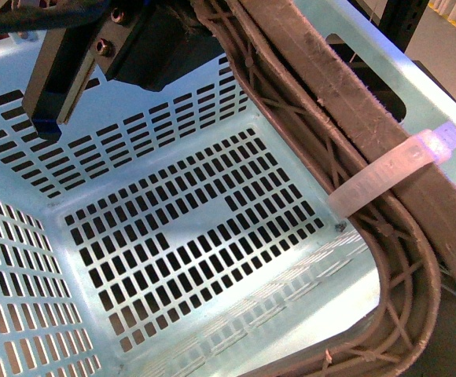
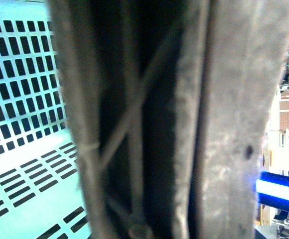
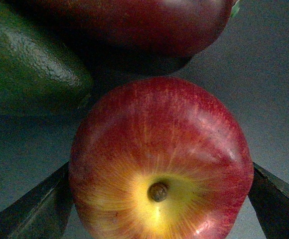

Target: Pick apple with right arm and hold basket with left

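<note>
The right gripper (image 3: 160, 172) has its dark jaws pressed against both sides of the apple (image 3: 159, 149), which sits stem-up on a grey surface. A mango (image 3: 134, 25) lies just beyond the apple, with a green fruit (image 3: 30, 69) beside the mango. In the front view the basket (image 1: 23, 259) fills the frame. Its handles (image 1: 401, 157) run from 12 down to 5 o'clock, with a zip tie (image 1: 385, 173) at 3 o'clock. The left gripper (image 1: 106, 59) hangs at 11 o'clock by the handles; whether it is clamped on them cannot be told.
</note>
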